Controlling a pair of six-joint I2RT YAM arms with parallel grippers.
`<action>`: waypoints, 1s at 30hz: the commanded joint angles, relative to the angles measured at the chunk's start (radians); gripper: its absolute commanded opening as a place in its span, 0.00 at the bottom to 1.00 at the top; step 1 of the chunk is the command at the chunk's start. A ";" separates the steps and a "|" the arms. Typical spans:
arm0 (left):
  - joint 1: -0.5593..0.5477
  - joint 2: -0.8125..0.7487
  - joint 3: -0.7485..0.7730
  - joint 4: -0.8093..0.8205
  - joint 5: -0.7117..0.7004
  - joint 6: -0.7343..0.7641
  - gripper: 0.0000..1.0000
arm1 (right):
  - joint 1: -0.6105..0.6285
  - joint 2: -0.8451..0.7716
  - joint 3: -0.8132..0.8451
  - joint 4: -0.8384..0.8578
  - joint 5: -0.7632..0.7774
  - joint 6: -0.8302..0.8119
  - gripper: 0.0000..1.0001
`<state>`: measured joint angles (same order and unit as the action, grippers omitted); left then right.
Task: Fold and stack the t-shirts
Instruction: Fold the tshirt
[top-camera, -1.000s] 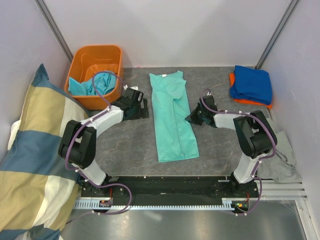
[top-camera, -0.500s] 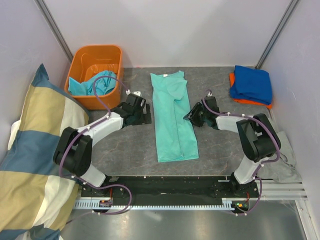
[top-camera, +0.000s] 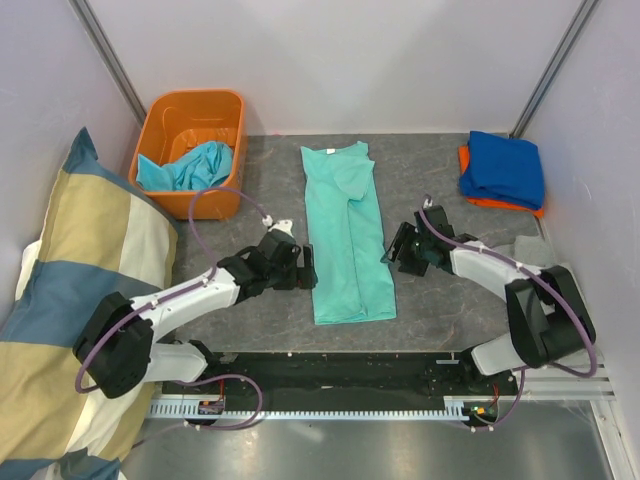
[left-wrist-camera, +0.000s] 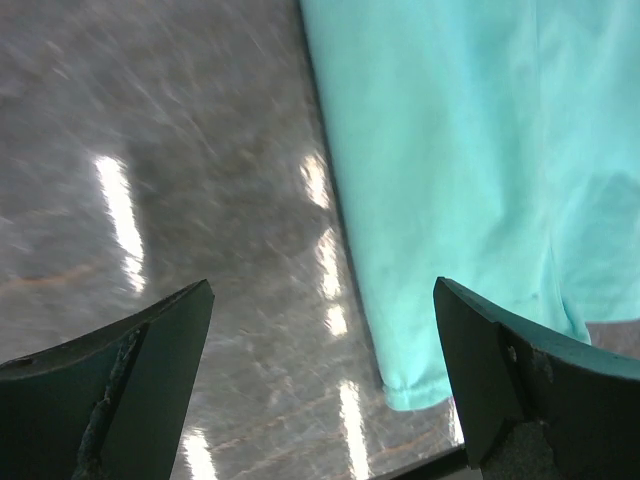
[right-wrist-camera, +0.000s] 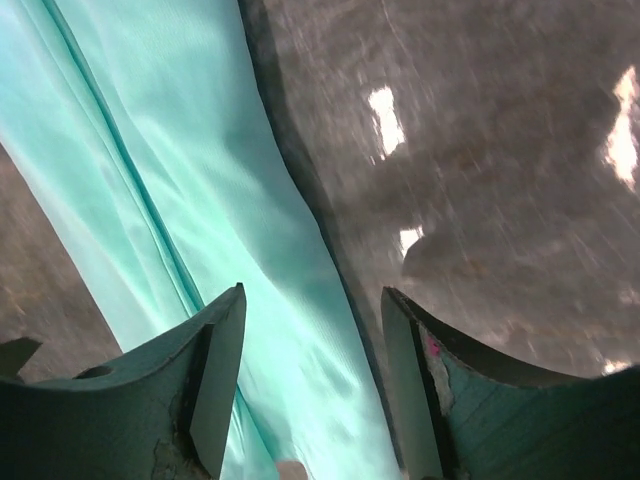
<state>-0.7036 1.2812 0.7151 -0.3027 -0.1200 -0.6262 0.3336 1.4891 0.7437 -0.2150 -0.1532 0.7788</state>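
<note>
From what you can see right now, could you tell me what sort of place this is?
Probably an enclosed robot test cell, not a home: white panel walls box in a grey table, the left arm and right arm stand on a black base plate, and a mint t-shirt lies between them.

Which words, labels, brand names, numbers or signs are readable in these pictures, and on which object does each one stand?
No text can be read in any view.
The mint t-shirt has a small white label at its collar, too small to read; the folded blue t-shirt, the orange bin and the striped pillow show no print or label.
The small coloured part at the left arm's base is too small to tell whether it carries writing.
</note>
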 joint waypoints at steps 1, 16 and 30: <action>-0.076 -0.007 -0.080 0.103 0.019 -0.130 1.00 | -0.004 -0.122 -0.049 -0.129 0.032 -0.055 0.66; -0.180 0.033 -0.193 0.214 0.083 -0.283 1.00 | -0.001 -0.342 -0.207 -0.213 -0.029 -0.035 0.66; -0.273 0.053 -0.241 0.237 0.137 -0.365 0.82 | 0.001 -0.411 -0.250 -0.236 -0.043 -0.026 0.67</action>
<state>-0.9463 1.3266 0.5205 -0.0132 -0.0132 -0.9276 0.3336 1.1019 0.5014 -0.4427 -0.1864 0.7467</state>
